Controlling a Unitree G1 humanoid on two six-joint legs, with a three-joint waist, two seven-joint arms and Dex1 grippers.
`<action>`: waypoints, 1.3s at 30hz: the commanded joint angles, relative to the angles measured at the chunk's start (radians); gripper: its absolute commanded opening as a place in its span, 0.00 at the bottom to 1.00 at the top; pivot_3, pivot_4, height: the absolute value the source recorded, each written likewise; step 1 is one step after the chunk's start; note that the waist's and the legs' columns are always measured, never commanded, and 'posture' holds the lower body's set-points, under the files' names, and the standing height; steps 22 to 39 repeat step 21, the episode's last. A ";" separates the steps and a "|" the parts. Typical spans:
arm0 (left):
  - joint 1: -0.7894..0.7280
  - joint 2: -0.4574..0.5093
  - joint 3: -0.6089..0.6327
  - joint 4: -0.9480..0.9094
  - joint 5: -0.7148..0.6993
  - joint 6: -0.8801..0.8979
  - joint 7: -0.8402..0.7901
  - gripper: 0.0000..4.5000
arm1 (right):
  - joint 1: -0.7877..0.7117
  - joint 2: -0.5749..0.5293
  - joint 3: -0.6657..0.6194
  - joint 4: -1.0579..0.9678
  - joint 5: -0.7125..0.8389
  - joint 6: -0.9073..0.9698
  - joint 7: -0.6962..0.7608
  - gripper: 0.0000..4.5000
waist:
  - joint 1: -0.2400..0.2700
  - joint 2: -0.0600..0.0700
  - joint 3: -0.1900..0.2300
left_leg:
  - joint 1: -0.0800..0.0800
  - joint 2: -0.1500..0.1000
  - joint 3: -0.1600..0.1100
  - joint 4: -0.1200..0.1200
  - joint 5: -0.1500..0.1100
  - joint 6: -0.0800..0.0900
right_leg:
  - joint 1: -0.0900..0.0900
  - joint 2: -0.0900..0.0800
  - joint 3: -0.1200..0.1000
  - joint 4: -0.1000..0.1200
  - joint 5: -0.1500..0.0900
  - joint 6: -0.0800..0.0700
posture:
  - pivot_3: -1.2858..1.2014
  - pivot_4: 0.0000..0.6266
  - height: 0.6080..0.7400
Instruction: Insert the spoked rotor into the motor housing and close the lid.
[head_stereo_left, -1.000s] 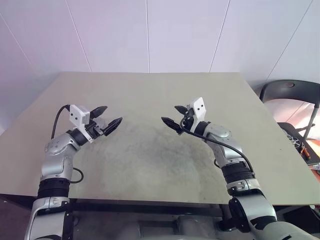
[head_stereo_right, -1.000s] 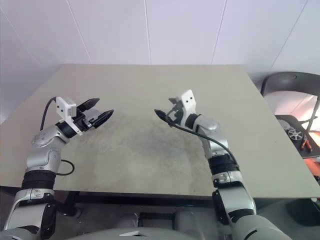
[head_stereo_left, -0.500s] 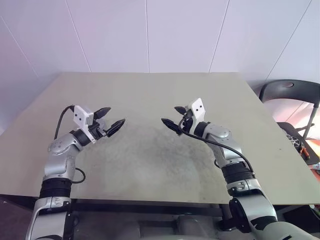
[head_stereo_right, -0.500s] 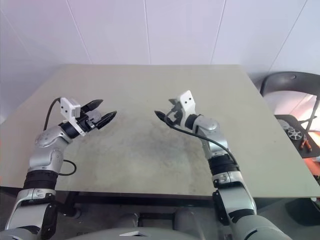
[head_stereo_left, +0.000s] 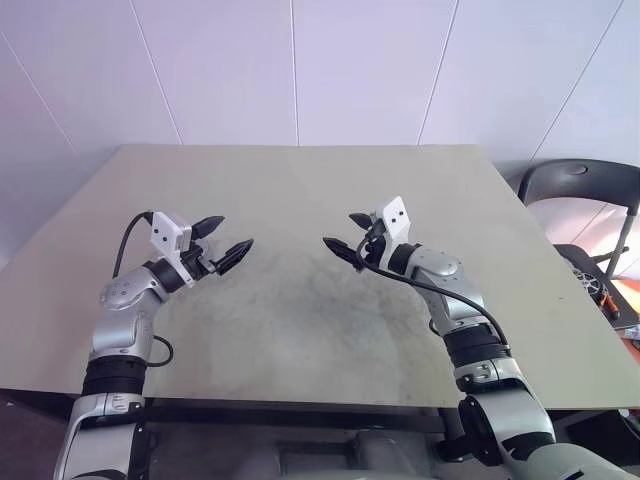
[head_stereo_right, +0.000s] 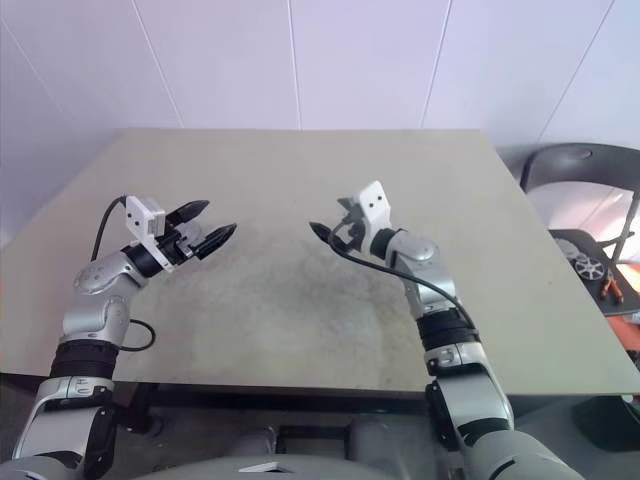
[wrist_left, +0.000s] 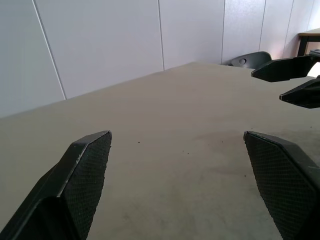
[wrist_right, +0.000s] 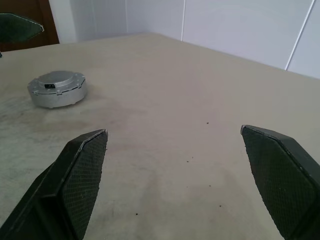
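The motor housing (wrist_right: 55, 97), a short round silver cup, stands on the table in the right wrist view. A flat grey cover with a small dark mark, seemingly the lid (wrist_right: 56, 79), lies on top of it. It sits below a black fingertip (wrist_right: 20, 27) of the left gripper. The spoked rotor is past the table's right edge. My left gripper (head_stereo_left: 230, 233) hovers open over the table's left half and holds nothing. My right gripper (head_stereo_left: 340, 229) hovers open near the middle, facing the left one, also with nothing in it.
The tan table (head_stereo_left: 300, 180) runs back to a white panelled wall. A dark chair (head_stereo_left: 580, 185) stands past the table's right edge, with some round metal parts (head_stereo_left: 600, 285) lower down beside it. The right gripper's fingers (wrist_left: 285, 82) show in the left wrist view.
My left gripper has crept a little toward the table's middle. The right gripper has kept still, and both stay open.
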 joint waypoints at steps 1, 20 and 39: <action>-0.028 0.006 0.005 -0.016 0.002 -0.015 0.002 1.00 | -0.023 -0.005 -0.004 -0.036 0.001 -0.017 0.002 0.99 | 0.000 0.000 0.000 | 0.000 0.000 0.000 0.000 0.000 0.000 | 0.000 0.000 0.000 0.000 0.000 0.000 | 0.52 0.00 1.00; -0.036 0.006 0.006 -0.016 0.005 -0.018 0.006 1.00 | -0.034 -0.003 -0.013 -0.030 0.000 -0.023 -0.003 0.99 | 0.000 0.000 0.000 | 0.000 0.000 0.000 0.000 0.000 0.000 | 0.000 0.000 0.000 0.000 0.001 0.001 | 0.52 0.00 1.00; -0.035 0.006 0.006 -0.016 0.005 -0.018 0.006 1.00 | -0.035 -0.003 -0.013 -0.029 0.000 -0.023 -0.003 0.99 | 0.000 0.000 0.000 | 0.000 0.000 0.000 0.000 0.000 0.000 | 0.000 0.000 0.000 0.000 0.001 0.001 | 0.52 0.00 1.00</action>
